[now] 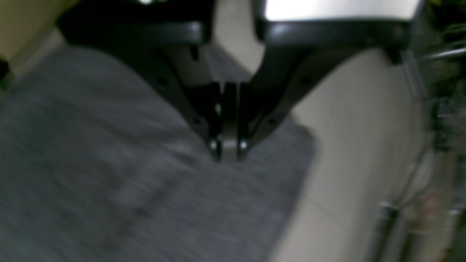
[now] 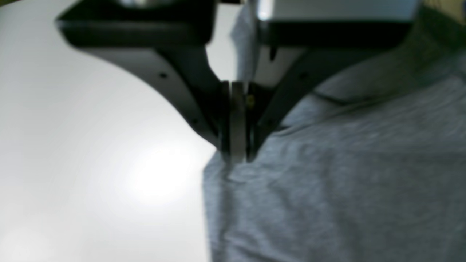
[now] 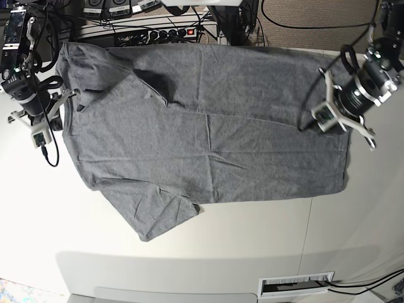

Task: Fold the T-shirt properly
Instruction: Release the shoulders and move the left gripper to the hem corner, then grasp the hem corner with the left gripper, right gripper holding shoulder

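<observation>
Our left gripper [image 1: 228,151] hangs empty above the hem edge of the T-shirt [image 3: 202,132]; our right gripper [image 2: 236,154] hangs empty by its collar. It lies spread flat on the table [image 3: 252,240]. We judge the first fold is yet to start: next both ends must be grasped. Only the wrist views show the closed jaws.

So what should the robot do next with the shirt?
Probably open both grippers and lower them to grasp the edges. The left gripper and right gripper each look shut on nothing above the T-shirt, which lies spread on the table, so grasping and raising it should start the fold.
</observation>
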### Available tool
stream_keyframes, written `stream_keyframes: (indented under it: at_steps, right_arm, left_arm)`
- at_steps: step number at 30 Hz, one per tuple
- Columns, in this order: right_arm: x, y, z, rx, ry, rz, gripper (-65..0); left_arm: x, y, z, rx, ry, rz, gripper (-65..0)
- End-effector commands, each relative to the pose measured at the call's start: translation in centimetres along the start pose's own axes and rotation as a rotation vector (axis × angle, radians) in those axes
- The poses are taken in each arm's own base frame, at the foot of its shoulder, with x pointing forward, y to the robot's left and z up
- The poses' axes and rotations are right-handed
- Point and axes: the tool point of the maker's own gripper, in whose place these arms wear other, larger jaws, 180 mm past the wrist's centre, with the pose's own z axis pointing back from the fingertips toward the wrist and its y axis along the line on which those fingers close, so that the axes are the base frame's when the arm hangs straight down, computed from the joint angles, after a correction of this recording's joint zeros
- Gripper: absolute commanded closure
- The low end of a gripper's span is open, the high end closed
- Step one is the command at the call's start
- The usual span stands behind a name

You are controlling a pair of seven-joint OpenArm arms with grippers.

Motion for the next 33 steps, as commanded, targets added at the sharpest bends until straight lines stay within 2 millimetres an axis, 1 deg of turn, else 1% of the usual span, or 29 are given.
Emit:
stream_keyframes:
  at_steps: [1, 3, 5, 6, 9, 12, 14, 16, 17, 19, 20, 23, 26, 28, 31, 33]
  right_arm:
    - [1.7, -1.5, 0.5, -0.055, -0.049, 0.025, 0.0]
    - [2.4, -2.3, 0.4, -0.103, -0.057, 0.033, 0.0]
    - [2.8, -2.7, 0.3, -0.134, -0.063, 0.034, 0.0]
    - [2.9, -2.9, 0.2, -0.151, -0.066, 0.035, 0.0]
    - [3.7, -3.2, 0.1, -0.172, -0.088, 0.026, 0.0]
    - [4.1, -3.2, 0.1, -0.173, -0.100, 0.020, -0.6]
    - [4.2, -3.1, 0.0, -0.171, -0.107, 0.012, -10.0]
    - [4.4, -2.8, 0.0, -0.166, -0.124, 0.004, -20.5]
    - [4.5, -2.6, -0.1, -0.163, -0.130, -0.001, -23.9]
    - [4.6, -2.4, -0.2, -0.158, -0.141, -0.010, -25.2]
    - [4.7, -2.3, -0.2, -0.157, -0.145, -0.013, -25.2]
    - [4.8, -2.4, -0.2, -0.158, -0.151, -0.014, -25.2]
    - [4.8, -2.4, -0.2, -0.158, -0.151, -0.014, -25.2]
    - [4.7, -2.4, -0.2, -0.158, -0.147, -0.014, -25.2]
    - [4.6, -2.4, -0.2, -0.158, -0.140, -0.014, -25.2]
    - [4.6, -2.4, -0.2, -0.158, -0.141, -0.014, -25.2]
  left_arm:
    - [0.5, 1.3, 0.2, 0.024, -0.030, 0.014, 0.0]
    - [0.1, 2.6, -0.4, 0.030, -0.045, 0.083, 0.0]
    - [-1.0, 3.8, -1.3, 0.031, -0.049, 0.166, 0.0]
    - [-1.5, 4.6, -1.7, 0.037, -0.057, 0.208, -2.0]
    - [-3.2, 7.6, -2.9, 0.080, -0.087, 0.318, -7.3]
    - [-4.9, 10.9, -3.8, 0.132, -0.100, 0.424, -8.3]
    - [-5.7, 12.7, -4.3, 0.141, -0.122, 0.495, -8.6]
    - [-5.9, 14.1, -4.6, 0.128, -0.175, 0.556, -12.4]
    - [-6.0, 14.8, -4.8, 0.125, -0.207, 0.586, -15.3]
    - [-6.6, 16.0, -5.4, 0.137, -0.235, 0.655, -20.5]
    - [-7.0, 16.5, -5.8, 0.144, -0.246, 0.693, -21.7]
    - [-7.4, 16.9, -7.5, 0.135, -0.271, 0.782, -22.0]
    - [-7.2, 16.5, -9.4, 0.104, -0.291, 0.842, -22.0]
    - [-7.2, 16.0, -10.5, 0.081, -0.274, 0.851, -22.3]
    - [-7.8, 15.4, -11.7, 0.077, -0.221, 0.839, -27.7]
    - [-8.2, 15.4, -12.0, 0.082, -0.207, 0.846, -28.4]
